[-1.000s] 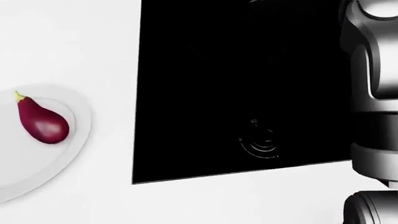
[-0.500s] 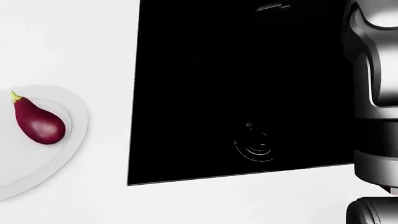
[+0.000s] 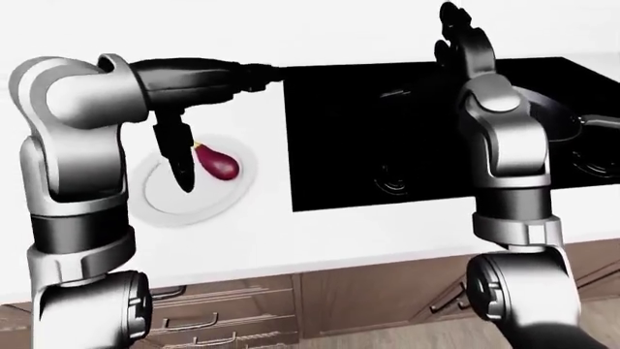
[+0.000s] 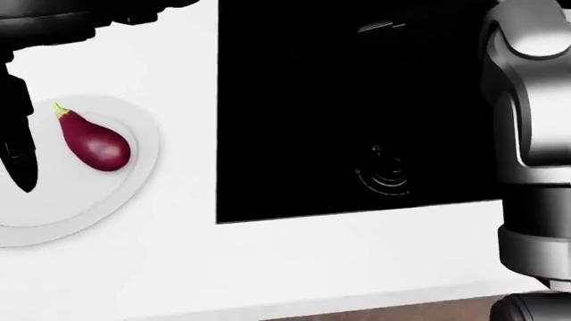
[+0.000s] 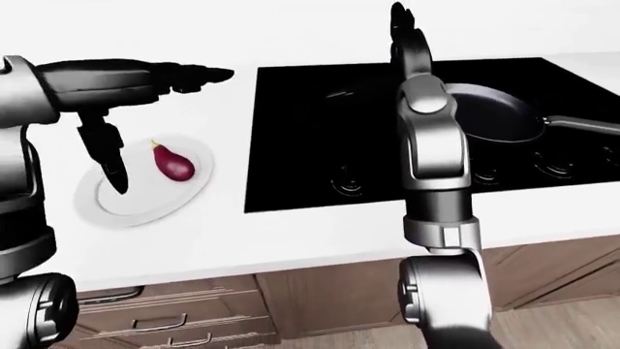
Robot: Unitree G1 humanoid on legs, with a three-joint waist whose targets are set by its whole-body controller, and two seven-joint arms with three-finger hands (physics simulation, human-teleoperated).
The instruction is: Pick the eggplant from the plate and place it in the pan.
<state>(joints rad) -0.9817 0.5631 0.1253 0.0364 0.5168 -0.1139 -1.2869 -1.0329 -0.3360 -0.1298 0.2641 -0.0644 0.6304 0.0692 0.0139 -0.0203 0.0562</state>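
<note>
Left-eye view: the left hand (image 3: 180, 156) hangs beside the eggplant (image 3: 218, 165) on the plate (image 3: 165, 207), fingers spread, holding nothing.
Head view: the stove (image 4: 357, 100) adjoins it on the worktop (image 4: 294, 267).
Right-eye view: the right hand (image 5: 402, 29), raised, grip undeterminable; the pan (image 5: 494, 113) waits. A good grasp straddles the eggplant's thick middle.
</note>
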